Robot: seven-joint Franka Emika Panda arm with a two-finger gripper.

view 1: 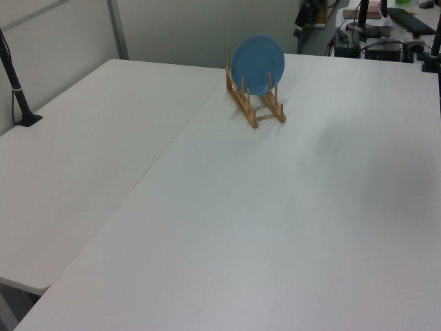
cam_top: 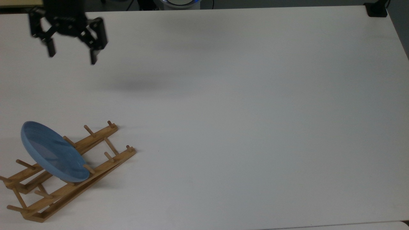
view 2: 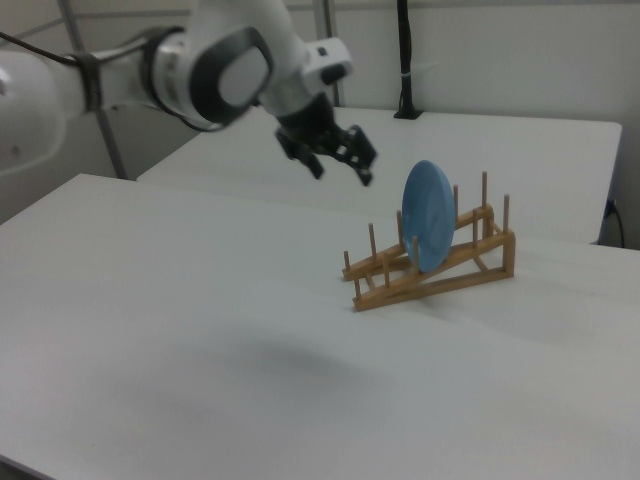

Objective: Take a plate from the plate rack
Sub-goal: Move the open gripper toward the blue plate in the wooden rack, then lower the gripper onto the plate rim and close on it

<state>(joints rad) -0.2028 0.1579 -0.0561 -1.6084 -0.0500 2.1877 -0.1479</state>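
We noted the plate [cam_top: 51, 150] standing on edge in the plate rack [cam_top: 73, 172], leaning between dowel pegs, near the front-left corner of the table [cam_top: 239, 111] in the top view. Its lower rim was hidden behind the rack's near rail; the rack's far end ran close to the top view's left edge, with one peg tip cut off there. In the right view the plate [view 2: 428, 229] showed nearly edge-on, in the rack [view 2: 430, 265]; in the left view the plate [view 1: 257, 65] showed its round face, above the rack [view 1: 255, 103].

The gripper [cam_top: 71, 54] hung in the air well apart from the plate, over the table's far-left corner in the top view, fingers spread wide and holding nothing. Its upper body was cut off by the top view's upper edge.

The right view alone showed the white arm [view 2: 150, 75] behind the gripper [view 2: 340, 165], above and to the right view's left of the plate.
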